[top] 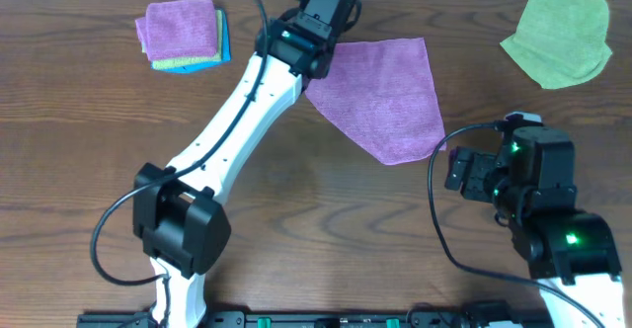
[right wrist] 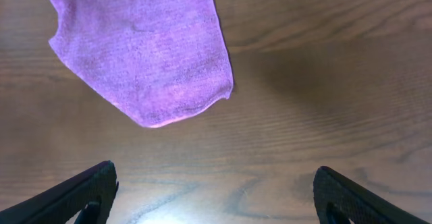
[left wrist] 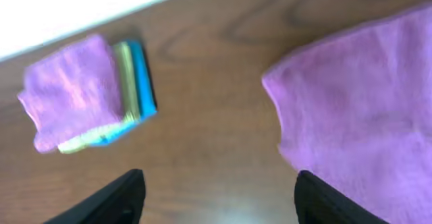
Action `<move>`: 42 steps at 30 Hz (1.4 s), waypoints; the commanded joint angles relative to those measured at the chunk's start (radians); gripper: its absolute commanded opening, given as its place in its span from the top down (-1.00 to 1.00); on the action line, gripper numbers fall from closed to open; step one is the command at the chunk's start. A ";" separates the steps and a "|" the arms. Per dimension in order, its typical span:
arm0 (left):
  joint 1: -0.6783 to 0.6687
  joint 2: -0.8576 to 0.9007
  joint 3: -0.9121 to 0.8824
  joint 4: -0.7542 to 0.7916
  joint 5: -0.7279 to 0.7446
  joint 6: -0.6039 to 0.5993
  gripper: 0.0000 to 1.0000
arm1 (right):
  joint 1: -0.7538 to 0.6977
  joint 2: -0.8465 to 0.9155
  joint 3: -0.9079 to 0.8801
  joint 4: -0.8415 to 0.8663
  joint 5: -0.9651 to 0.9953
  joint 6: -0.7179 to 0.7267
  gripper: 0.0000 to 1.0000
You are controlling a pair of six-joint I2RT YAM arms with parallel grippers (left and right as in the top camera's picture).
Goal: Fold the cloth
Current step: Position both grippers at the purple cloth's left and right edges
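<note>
Now both empty: left gripper (left wrist: 219, 200) part open, cloth (left wrist: 364, 109) edge ahead-right of fingers; right gripper (right wrist: 214, 193) wide, corner ahead-left; best to pinch corners squarely.

The overhead camera looks straight down from high above, taking in the whole bench (top: 326, 239) and both arms. The left wrist camera peers down past the left fingers (left wrist: 125, 200), close and blurred. The right wrist camera looks down past the right fingers (right wrist: 77, 197), sharper. All three views share the cloth (top: 385, 96). Overhead and left wrist also share the folded stack (top: 183, 34).
</note>
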 commanded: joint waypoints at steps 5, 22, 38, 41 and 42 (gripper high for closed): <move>0.031 -0.151 0.009 -0.153 0.192 -0.055 -0.29 | -0.081 0.084 -0.002 0.109 0.002 -0.046 -0.82; 0.096 -0.852 -0.865 0.066 0.397 -0.258 -0.43 | -0.213 -0.034 0.164 -0.125 -0.115 -0.129 -0.74; 0.096 -0.660 -1.162 0.584 0.671 -0.304 -0.82 | -0.213 0.003 -0.024 -0.049 -0.232 -0.052 -0.82; 0.098 -0.587 -1.162 0.681 0.671 -0.303 -0.89 | -0.213 0.048 -0.024 -0.040 -0.300 -0.073 -0.74; 0.102 -0.562 -1.162 0.721 0.671 -0.303 -0.90 | -0.213 0.064 -0.024 -0.032 -0.312 -0.074 -0.71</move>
